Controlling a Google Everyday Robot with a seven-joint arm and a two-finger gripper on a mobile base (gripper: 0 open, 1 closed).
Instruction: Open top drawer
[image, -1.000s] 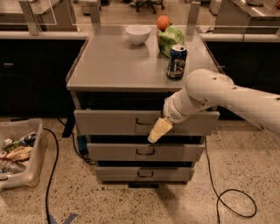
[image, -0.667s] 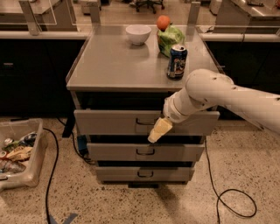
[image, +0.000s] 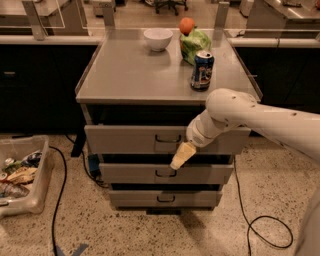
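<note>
Grey metal cabinet (image: 125, 75): the top drawer (image: 120, 140) carries the wire handle (image: 167, 138) at its centre. Your gripper (image: 181, 156) hangs just right of and below that handle, jaws open, empty. You're at the approach step; next, reach that handle.

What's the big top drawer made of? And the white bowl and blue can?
The top drawer looks like matte grey metal: flat, thin-edged front. The bowl seems glazed ceramic or plastic: smooth, white. The can looks aluminium: shiny rim. The end effector, just below and right of the drawer's handle, looks pale yellowish plastic or rubber.
</note>
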